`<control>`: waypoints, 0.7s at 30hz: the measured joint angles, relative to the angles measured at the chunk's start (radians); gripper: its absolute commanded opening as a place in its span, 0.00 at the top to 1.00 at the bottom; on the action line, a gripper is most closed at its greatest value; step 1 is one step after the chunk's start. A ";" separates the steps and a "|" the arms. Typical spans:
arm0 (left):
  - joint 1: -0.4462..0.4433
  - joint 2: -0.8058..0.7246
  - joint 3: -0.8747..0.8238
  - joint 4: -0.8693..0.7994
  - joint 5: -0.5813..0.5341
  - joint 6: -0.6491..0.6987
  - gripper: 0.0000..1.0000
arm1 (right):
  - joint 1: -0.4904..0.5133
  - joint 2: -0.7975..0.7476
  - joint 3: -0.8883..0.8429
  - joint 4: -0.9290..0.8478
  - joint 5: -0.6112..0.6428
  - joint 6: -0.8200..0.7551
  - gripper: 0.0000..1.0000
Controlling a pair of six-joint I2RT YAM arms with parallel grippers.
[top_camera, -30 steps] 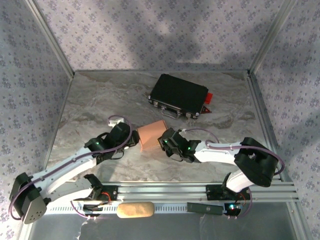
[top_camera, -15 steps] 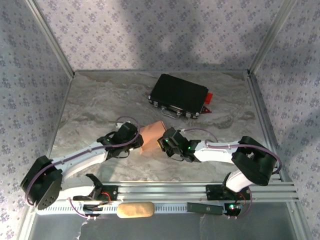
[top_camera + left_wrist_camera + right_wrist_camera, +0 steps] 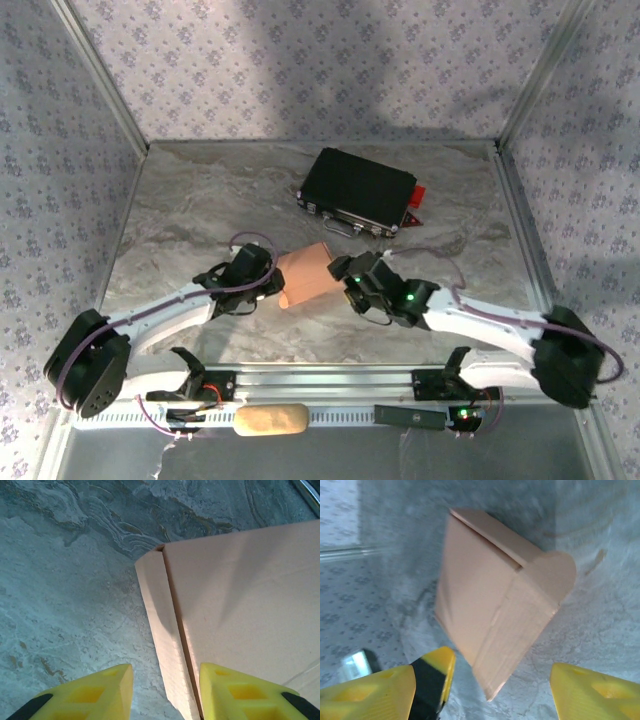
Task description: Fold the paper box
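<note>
Midway across the marble table (image 3: 190, 200), the paper box (image 3: 305, 272) lies between both arms, nearer than the black latched case (image 3: 358, 190). Left gripper (image 3: 166, 682) is part-spread astride the box's left edge; I cannot tell if it touches. Right gripper (image 3: 500, 677) is spread wide, with the box just ahead of its fingers.

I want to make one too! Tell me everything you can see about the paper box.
The paper box is thin, plain salmon-tan cardboard, already folded into a small block. One end shows a rounded flap not tucked flat, with a slit beside it. The box lies mid-table on the marbled table, between the two grippers. The left gripper has its yellow fingers either side of one box edge, with a gap showing. The right gripper is open, its fingers clear of the box.
</note>
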 measured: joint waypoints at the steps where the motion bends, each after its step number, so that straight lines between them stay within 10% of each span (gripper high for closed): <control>1: 0.011 -0.002 0.000 0.001 0.007 0.005 0.60 | -0.017 -0.047 -0.009 -0.016 0.007 -0.034 0.28; 13: 0.085 0.002 -0.016 0.074 0.135 0.046 0.65 | -0.491 0.009 -0.041 0.064 -0.381 -0.647 0.35; 21: 0.090 0.035 -0.080 0.166 0.170 0.039 0.68 | -0.542 0.227 -0.021 0.164 -0.619 -0.793 0.35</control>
